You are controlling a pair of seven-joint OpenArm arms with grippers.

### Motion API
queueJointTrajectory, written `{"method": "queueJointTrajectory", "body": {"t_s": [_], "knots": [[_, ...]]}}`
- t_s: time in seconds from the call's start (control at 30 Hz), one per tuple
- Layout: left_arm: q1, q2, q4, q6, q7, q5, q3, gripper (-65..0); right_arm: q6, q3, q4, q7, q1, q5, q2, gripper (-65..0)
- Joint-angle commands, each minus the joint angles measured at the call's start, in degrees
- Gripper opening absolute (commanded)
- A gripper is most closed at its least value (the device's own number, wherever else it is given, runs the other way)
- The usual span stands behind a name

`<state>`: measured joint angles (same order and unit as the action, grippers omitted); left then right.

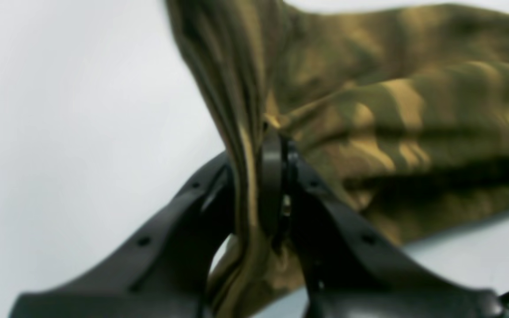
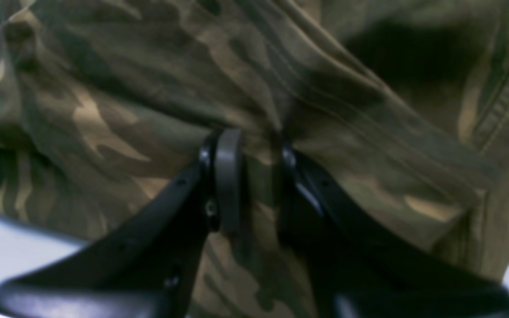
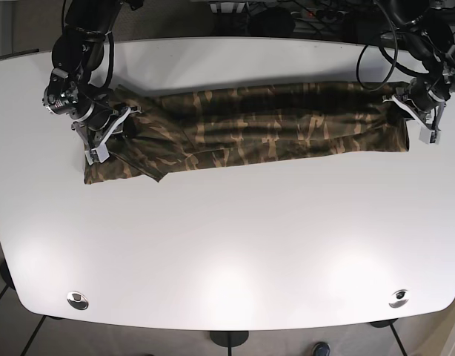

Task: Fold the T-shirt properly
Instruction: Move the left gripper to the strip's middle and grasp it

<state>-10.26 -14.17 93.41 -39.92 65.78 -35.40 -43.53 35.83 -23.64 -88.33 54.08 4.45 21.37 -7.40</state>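
A camouflage T-shirt (image 3: 264, 126) is stretched in a long band across the far half of the white table (image 3: 227, 237). At the shirt's right end in the base view, my left gripper (image 3: 410, 111) is shut on a bunched edge of cloth (image 1: 248, 176), which runs up between its fingers. On the opposite end my right gripper (image 3: 109, 130) is shut on a fold of the T-shirt (image 2: 256, 176). Below that grip a sleeve (image 3: 120, 169) lies flat. Both grips hold the fabric slightly above the table.
Cables and dark equipment (image 3: 301, 11) sit beyond the table's far edge. Two round metal fittings (image 3: 77, 300) (image 3: 397, 298) are set near the front corners. Bare white tabletop fills the near half.
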Motion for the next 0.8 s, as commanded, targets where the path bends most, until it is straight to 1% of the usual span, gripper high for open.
{"method": "queueJointTrajectory", "body": {"t_s": [0.03,0.1,0.17,0.3,0.33,0.43,0.47,0.6,0.67,0.73,0.77,0.8], "knots": [[-0.4,2.3,8.5,-0.1,-0.8,-1.1,0.6,-62.2,-0.01,0.0,-0.6,0.3,-0.4,0.0,-0.4,-53.3],[-0.6,5.6,13.4,-0.1,1.3,-1.0,3.5,-62.2,-0.01,0.2,-0.6,0.3,-0.4,0.1,-0.3,-53.3],[-0.5,8.1,14.7,-0.1,2.2,-1.0,7.3,-62.2,-0.01,0.2,-0.6,0.3,-0.4,0.1,-0.3,-53.3],[2.7,13.2,14.6,-0.1,2.1,-1.0,16.5,-62.2,-0.01,0.2,-0.6,0.3,-0.4,0.1,-0.3,-53.3],[4.0,15.4,14.4,-0.1,2.1,-1.0,18.7,-62.2,-0.01,0.2,-0.6,0.3,-0.4,0.1,-0.3,-53.3],[6.7,18.6,12.0,0.0,2.0,-1.0,21.7,-62.1,-0.01,0.2,-0.6,0.3,-0.4,0.1,-0.2,-53.3],[7.7,19.4,11.1,0.7,2.0,-1.0,22.4,-62.1,-0.01,0.2,-0.6,0.3,-0.4,0.1,-0.2,-53.3],[10.6,20.0,5.8,3.3,2.0,-1.0,25.9,-62.1,-0.01,0.0,-0.6,0.3,-0.4,0.1,-0.2,-53.3],[10.8,20.0,4.7,3.3,2.0,-1.0,27.2,-61.9,-0.01,0.0,-0.6,0.3,-0.4,0.1,-0.2,-53.3],[11.5,19.8,3.3,3.3,2.0,-1.0,29.9,-61.7,-0.01,-0.1,-0.6,0.3,-0.4,0.1,-0.2,-53.3],[11.9,19.8,2.6,3.4,2.0,-1.0,31.0,-59.9,-0.01,0.0,-0.6,0.3,-0.4,0.1,-0.2,-53.3],[12.3,19.8,1.7,3.4,2.0,-1.0,32.2,-53.2,-0.01,0.0,-0.6,0.3,-0.4,0.1,-0.2,-53.3]]}}
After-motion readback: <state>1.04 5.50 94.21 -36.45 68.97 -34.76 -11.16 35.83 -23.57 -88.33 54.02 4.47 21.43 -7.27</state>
